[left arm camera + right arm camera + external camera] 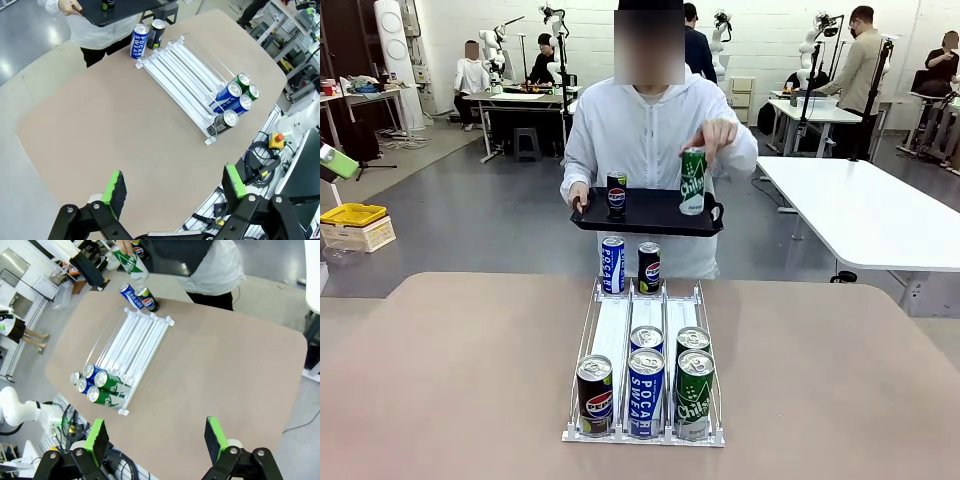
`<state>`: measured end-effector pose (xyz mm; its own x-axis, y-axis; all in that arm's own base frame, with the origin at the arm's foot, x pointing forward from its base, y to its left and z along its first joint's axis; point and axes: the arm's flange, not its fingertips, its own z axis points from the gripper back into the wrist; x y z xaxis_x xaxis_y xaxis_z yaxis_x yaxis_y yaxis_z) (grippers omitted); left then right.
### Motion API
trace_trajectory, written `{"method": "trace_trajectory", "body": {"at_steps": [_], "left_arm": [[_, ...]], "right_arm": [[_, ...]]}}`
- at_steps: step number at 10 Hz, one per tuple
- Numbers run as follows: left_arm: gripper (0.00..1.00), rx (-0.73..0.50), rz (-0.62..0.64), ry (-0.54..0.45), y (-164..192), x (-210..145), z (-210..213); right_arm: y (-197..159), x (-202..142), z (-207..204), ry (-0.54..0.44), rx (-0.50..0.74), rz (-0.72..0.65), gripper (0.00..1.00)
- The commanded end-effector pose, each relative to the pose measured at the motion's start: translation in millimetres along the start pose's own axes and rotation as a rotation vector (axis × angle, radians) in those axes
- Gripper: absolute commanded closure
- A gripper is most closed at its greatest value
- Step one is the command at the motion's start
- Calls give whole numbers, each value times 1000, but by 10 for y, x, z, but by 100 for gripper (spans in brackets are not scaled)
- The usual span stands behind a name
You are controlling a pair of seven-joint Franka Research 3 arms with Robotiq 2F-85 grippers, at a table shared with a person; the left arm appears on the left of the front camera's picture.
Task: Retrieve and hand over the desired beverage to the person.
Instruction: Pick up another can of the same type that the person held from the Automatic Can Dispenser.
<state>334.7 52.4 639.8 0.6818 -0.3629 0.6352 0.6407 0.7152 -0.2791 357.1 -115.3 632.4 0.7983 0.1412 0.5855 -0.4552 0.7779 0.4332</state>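
Beige worktop (450, 380) carries a rack (615, 320) with five cans (646, 385) at its near end; the person (640, 135) holds a tray (650, 212) bearing a Pepsi can (617, 193); left hand (174, 184) and right hand (156, 434) gape empty.

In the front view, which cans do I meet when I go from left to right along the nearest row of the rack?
black Pepsi can → blue Pocari Sweat can → green can
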Motion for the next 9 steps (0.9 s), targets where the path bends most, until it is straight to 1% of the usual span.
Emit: {"method": "trace_trajectory", "body": {"at_steps": [1, 9], "left_arm": [[0, -4, -9, -12, 8, 15, 3], [0, -4, -9, -12, 8, 15, 3]], "right_arm": [[-6, 21, 0, -16, 32, 11, 0], [-6, 21, 0, -16, 32, 11, 0]]}}
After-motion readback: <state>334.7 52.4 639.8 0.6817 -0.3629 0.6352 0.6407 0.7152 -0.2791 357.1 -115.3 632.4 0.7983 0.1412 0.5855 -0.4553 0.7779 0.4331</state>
